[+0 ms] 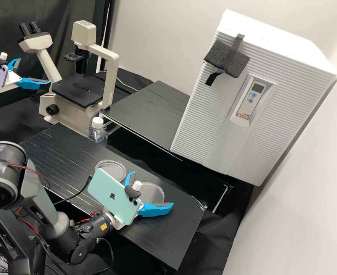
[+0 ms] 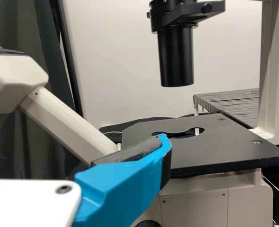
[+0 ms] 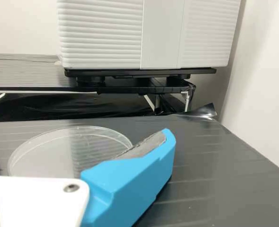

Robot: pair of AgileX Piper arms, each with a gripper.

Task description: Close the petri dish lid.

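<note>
Score at this point: nothing closed, by the look of it, with two clear round petri pieces sitting side by side on the black bench (image 1: 176, 233), just apart rather than stacked. Here's the farther-left piece in the high view, a petri dish piece with a doubled rim (image 1: 110, 170), and near it the second petri dish piece (image 1: 153, 193), lying low and flat; which one is the lid, the pictures can't settle. Right gripper (image 1: 153, 188) is down at that second piece, its blue fingers spread wide, one to either side in the high view, gripping nothing; whether either touches the rim can't be told. Over by the microscope (image 1: 105, 57), the left gripper (image 1: 34, 70) hangs wide apart too, and empty, well away from the action. So what's left, one judges, is the whole play: grip the lid, lift it, carry it across, line up the rims and settle it level.
</note>
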